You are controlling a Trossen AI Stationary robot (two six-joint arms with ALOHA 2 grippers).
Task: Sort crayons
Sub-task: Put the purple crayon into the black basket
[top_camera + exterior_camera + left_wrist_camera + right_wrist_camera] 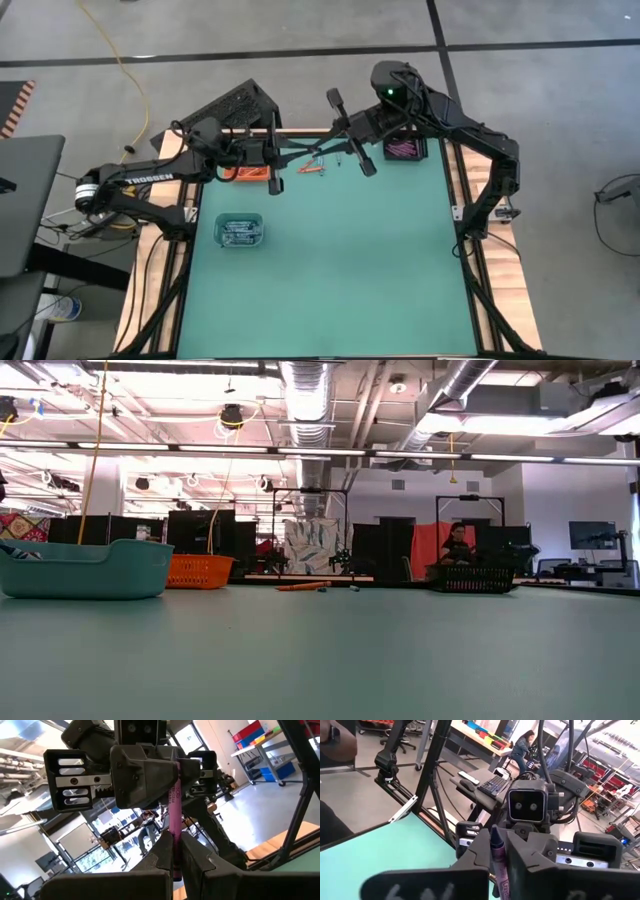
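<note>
The left tool [175,857] is clenched on a purple crayon [176,815], which stands up between its two dark fingers [197,860], and in the left wrist view the crayon's far end reaches the right tool just ahead. The right tool [500,855] has its fingers [530,852] closed against the same purple crayon [499,857], so both tools grip one stick from opposite ends. From above, the two tools meet over the far middle of the green table [340,270], the left tool [272,163] coming in from the left and the right tool [345,140] from the far right, both raised off the surface. Just beside them on the table lies a small loose cluster of orange-red crayons [314,168], seen in the low view as a thin orange stick [303,586] with small bits near it. An orange tray [250,175] sits under the left arm at the far left of the table, and a black tray [404,149] holding purple sticks sits at the far right, near the right arm's base. A teal tray [240,231] with blue-grey sticks stands nearer on the left side, well apart from the tools. Beyond the table, a person [522,747] is seated at a bench in the room.
</note>
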